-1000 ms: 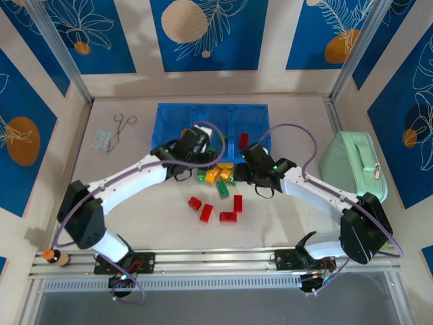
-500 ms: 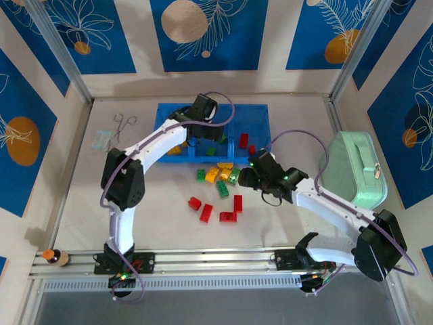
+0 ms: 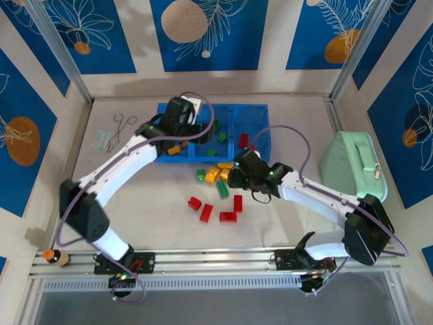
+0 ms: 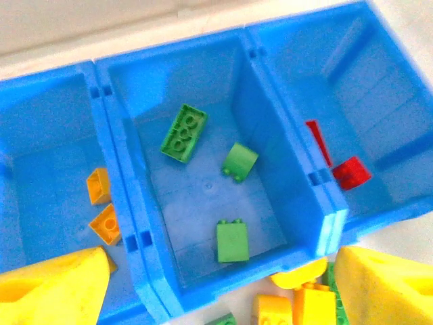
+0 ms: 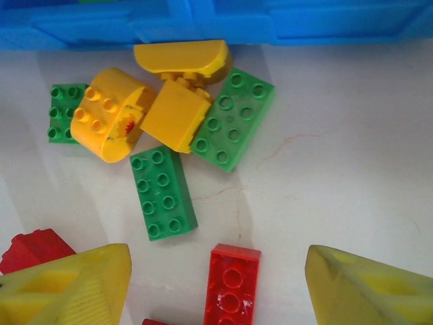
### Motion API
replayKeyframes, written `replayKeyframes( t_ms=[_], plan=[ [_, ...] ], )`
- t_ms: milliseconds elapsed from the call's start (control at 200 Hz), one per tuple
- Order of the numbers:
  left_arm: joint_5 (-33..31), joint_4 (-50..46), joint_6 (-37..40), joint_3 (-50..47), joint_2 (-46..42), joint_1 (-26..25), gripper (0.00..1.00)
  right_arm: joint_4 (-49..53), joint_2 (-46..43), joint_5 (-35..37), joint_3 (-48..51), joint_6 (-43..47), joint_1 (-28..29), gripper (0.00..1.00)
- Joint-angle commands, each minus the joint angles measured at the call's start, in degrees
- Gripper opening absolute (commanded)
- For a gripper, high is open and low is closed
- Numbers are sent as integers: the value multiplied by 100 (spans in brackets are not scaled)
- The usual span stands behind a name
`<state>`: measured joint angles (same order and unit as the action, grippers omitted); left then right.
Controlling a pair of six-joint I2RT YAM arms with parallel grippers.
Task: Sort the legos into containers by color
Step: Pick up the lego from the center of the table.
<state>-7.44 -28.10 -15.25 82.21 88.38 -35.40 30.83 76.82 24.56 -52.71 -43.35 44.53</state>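
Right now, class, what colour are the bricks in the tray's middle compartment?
Green; those bricks show best in the left wrist view.

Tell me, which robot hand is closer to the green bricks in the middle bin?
Left. The left gripper hangs over the middle bin, above the green bricks; the right gripper is over loose bricks on the table, outside the tray.

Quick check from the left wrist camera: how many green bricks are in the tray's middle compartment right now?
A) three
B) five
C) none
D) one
A: three green bricks lie on the floor of the middle compartment, with orange bricks in the compartment on one side and red pieces in the one on the other.
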Motion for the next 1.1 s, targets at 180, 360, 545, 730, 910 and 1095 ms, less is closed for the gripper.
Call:
replayKeyframes(
  t_ms=[180, 360, 545, 730, 910, 1095],
  plan=[
    [38, 568, -686, -2297, -1666, -37, 86, 782, 1643, -46, -1309, 475, 302, 70],
    [-38, 537, -984, -3466, -2378, -35, 86, 1330, 2671, 137, -2006, 403, 493, 66],
    [-47, 610, -1319, -4386, -3003, -37, 85, 1342, 3179, 83, -2171, 340, 512, 63],
    [-73, 602, -1454, -4840, -3340, -32, 85, 1395, 3452, 94, -2343, 330, 536, 48],
    [-49, 687, -1480, -4977, -3369, -34, 85, 1681, 3241, 307, -2544, 242, 670, 28],
    [-21, 799, -1481, -5013, -3345, -36, 84, 2037, 2726, 580, -3052, 386, 773, 27]
  ],
)
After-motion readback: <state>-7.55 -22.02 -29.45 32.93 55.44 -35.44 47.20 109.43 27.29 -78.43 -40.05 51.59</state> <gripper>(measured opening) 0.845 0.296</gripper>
